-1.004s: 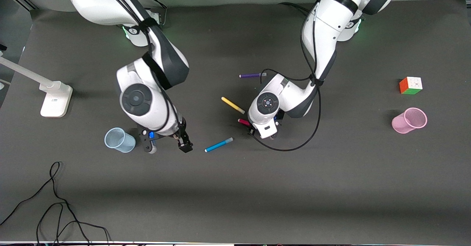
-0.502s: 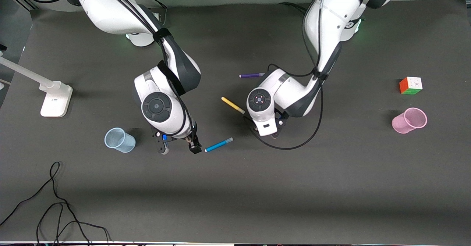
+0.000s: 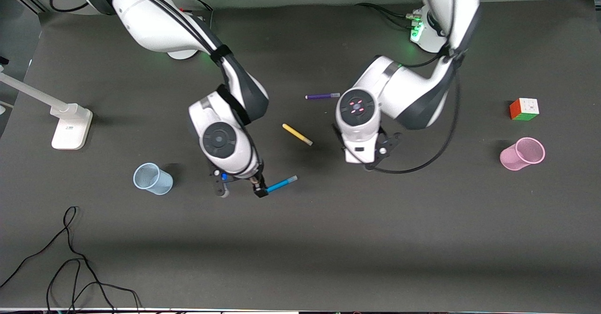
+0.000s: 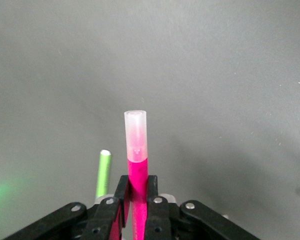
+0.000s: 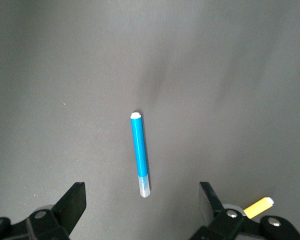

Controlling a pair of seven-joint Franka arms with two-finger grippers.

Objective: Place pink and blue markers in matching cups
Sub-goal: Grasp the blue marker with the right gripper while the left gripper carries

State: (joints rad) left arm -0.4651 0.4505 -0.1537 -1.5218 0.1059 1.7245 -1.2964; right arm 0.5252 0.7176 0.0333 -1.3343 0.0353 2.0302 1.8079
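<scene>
Front view: the dark table [image 3: 422, 239] carries everything, and the blue marker [image 3: 281, 184] serves as the landmark. The right gripper [image 3: 242, 193] hangs well above the marker, fingers spread wide with nothing between them. The left gripper [image 4: 138, 210] is clenched on the pink marker [image 4: 137, 150], lifted over the table toward the left arm's end from the blue marker. The blue cup [image 3: 152, 179] stands toward the right arm's end, the pink cup [image 3: 522, 154] well apart toward the left arm's end.
</scene>
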